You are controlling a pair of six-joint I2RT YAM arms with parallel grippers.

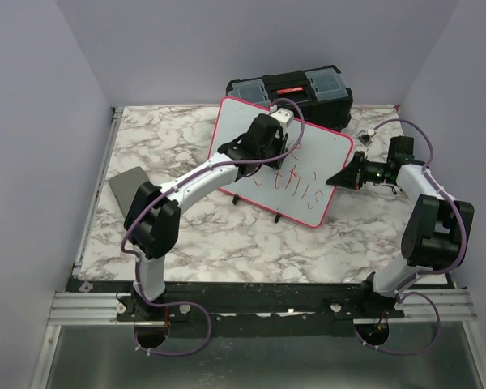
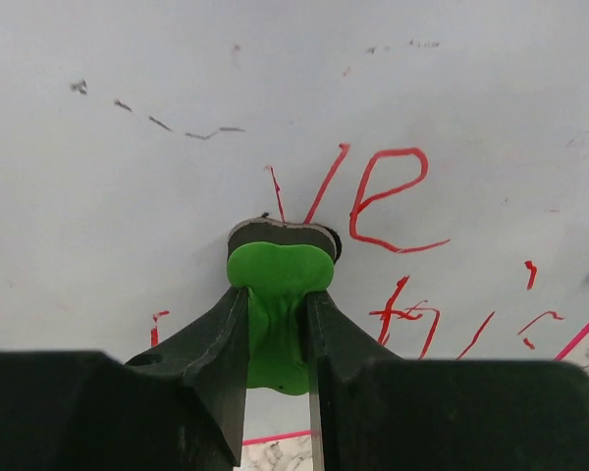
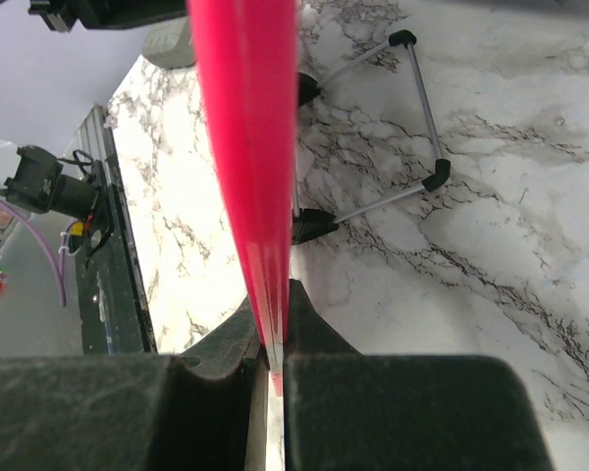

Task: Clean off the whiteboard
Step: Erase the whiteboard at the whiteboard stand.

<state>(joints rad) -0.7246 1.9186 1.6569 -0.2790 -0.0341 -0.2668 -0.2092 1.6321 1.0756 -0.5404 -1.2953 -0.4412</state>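
Propped, tilted whiteboard (image 1: 317, 162) with red writing at centre-far of marble table (image 1: 227, 243), left gripper (image 2: 278, 309) clenched on green eraser (image 2: 278, 267) pressed against its face, right gripper (image 3: 275, 339) pinching its pink right rim, black toolbox (image 1: 308, 87) behind.

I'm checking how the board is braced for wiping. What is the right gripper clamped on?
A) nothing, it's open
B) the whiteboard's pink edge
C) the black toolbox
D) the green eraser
B: the right wrist view shows the right gripper shut on the pink rim of the whiteboard; the green eraser sits in the left gripper.
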